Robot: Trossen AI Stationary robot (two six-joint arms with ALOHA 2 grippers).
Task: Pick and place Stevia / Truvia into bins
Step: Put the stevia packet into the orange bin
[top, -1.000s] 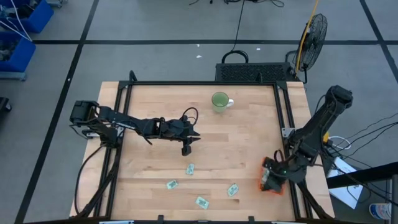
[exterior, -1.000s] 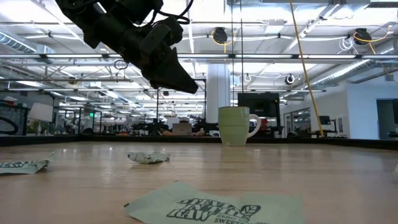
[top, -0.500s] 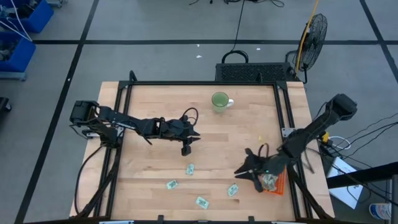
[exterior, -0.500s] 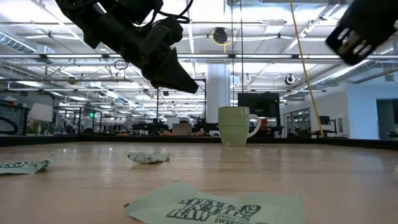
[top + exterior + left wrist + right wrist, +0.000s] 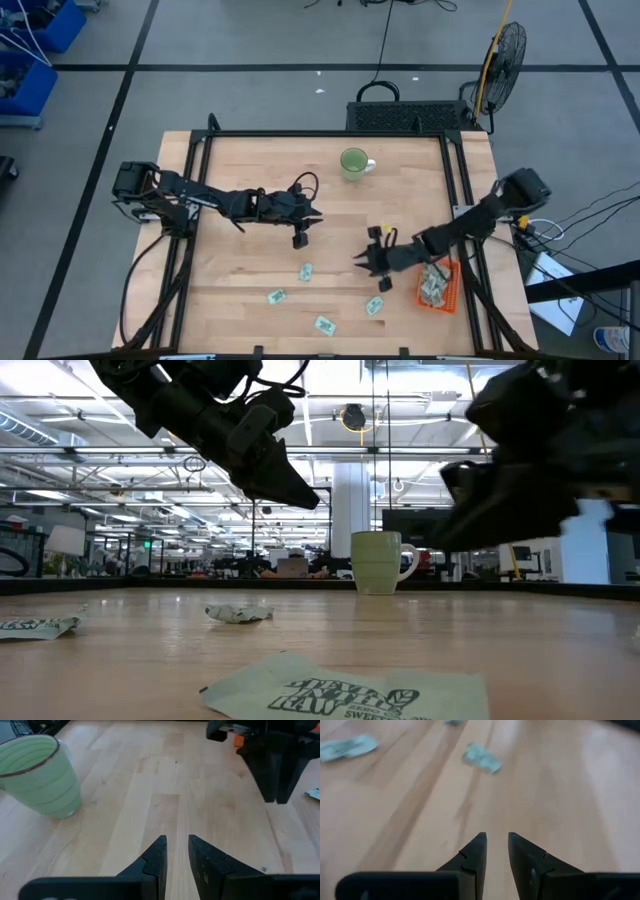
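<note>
The right gripper (image 5: 372,264), jaws slightly parted and empty, has swung from the orange tray (image 5: 449,296) at four o'clock toward four loose sachets (image 5: 306,271) at six o'clock.

Two dark jointed arms with two-finger grippers

Black cables are looped over the left arm (image 5: 225,203); the right arm (image 5: 470,228) is capped by a rounded black housing at frame right.

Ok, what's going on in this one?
A two-armed robot is sorting sweetener sachets into an orange tray at the table's right edge; a heap already lies in it. The right hand, empty with fingers slightly apart, reaches out over the table toward four loose sachets. The left hand hangs empty mid-table near a green mug.
</note>
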